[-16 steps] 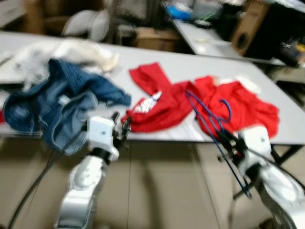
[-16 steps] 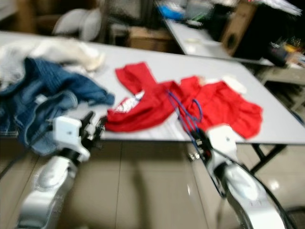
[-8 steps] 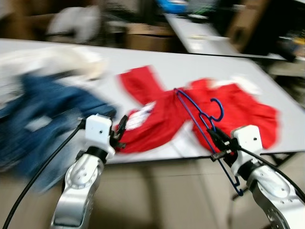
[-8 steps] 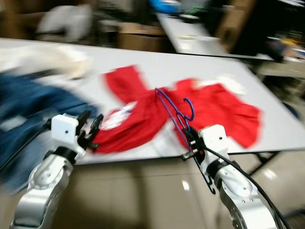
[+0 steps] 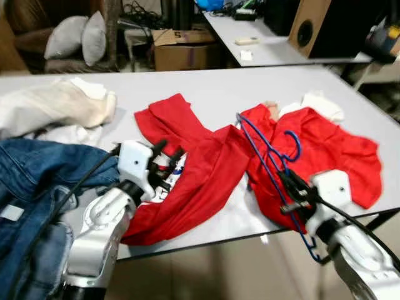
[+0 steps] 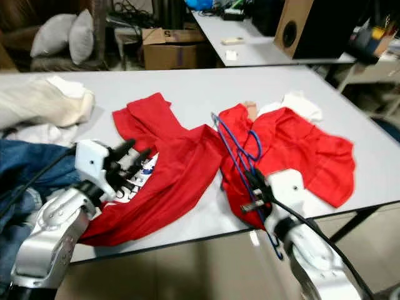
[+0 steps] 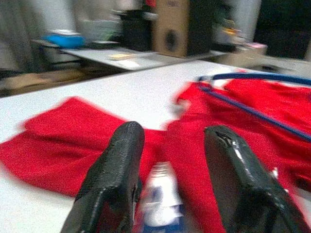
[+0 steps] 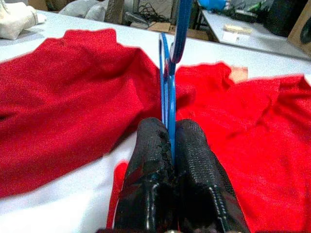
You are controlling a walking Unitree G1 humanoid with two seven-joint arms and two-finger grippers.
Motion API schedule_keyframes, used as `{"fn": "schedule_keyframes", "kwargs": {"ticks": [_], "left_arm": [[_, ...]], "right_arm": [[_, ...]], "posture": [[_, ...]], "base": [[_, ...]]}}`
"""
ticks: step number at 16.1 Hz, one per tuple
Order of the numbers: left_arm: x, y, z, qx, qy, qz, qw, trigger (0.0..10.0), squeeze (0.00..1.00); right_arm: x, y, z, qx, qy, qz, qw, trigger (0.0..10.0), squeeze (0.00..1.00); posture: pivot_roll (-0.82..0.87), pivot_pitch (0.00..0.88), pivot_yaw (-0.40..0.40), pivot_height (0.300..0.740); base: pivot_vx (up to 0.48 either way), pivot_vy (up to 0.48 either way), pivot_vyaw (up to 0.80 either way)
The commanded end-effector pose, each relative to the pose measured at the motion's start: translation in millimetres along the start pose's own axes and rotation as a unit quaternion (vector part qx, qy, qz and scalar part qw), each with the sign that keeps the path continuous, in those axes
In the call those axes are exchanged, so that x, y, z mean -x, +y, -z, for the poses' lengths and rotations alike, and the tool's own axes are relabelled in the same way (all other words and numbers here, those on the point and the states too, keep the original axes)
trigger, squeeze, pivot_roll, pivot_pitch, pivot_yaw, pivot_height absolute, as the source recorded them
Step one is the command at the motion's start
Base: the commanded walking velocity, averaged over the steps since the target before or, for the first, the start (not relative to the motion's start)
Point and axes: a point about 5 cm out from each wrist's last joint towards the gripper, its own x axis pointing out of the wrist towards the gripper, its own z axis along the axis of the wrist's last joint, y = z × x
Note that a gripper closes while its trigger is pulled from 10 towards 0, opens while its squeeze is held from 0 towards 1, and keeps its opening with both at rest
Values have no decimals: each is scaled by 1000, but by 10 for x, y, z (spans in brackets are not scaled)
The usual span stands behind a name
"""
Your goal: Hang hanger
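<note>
At the table's (image 5: 206,87) near edge, the right gripper (image 5: 289,187) pinches a blue hanger (image 5: 269,147) above a red shirt (image 5: 206,169), while the left gripper (image 5: 167,157), fingers spread, hovers over the shirt; the thin wire could slip or snag the cloth.
</note>
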Motion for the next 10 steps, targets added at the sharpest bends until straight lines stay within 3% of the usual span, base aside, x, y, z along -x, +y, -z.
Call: {"fn": "schedule_keyframes", "kwargs": {"ticks": [1, 2, 4, 5, 6, 7, 8, 9, 10], "left_arm": [[-17, -32, -22, 2, 7, 33, 999, 10000, 1000], [-10, -23, -31, 2, 12, 50, 999, 10000, 1000], [-3, 55, -20, 7, 13, 11, 1000, 10000, 976], [10, 65, 13, 9, 18, 2, 1000, 10000, 522], [26, 29, 41, 11, 24, 24, 999, 10000, 514], [33, 16, 50, 14, 27, 34, 999, 10000, 514], [26, -21, 52, 24, 34, 62, 997, 10000, 1000], [4, -60, 68, 19, 50, 104, 993, 10000, 1000], [-20, -38, 96, 1, 64, 108, 992, 10000, 1000]], "right_arm": [[47, -43, -74, 15, -13, 6, 1000, 10000, 0], [60, -48, -91, 21, -12, -10, 1000, 10000, 0], [62, -48, -103, 28, -7, -25, 999, 10000, 0], [60, -32, -90, 34, 1, -32, 999, 10000, 0], [56, -11, -75, 45, 10, -41, 998, 10000, 0], [57, -3, -71, 49, 12, -45, 998, 10000, 0], [32, -9, -72, 61, 20, -56, 996, 10000, 0], [-16, -44, -92, 82, 29, -74, 994, 10000, 0], [-39, -60, -108, 89, 31, -84, 992, 10000, 0]], "posture": [[-81, 0, 29, 740], [-82, 0, 34, 740], [-77, 0, 35, 740], [-72, 0, 28, 740], [-72, 0, 27, 740], [-72, 0, 27, 740], [-73, 0, 27, 740], [-73, 0, 27, 740], [-75, 0, 29, 740]], "base": [[0, 0, 0], [0, 0, 0], [0, 0, 0], [0, 0, 0], [0, 0, 0], [0, 0, 0], [0, 0, 0], [0, 0, 0], [0, 0, 0]]}}
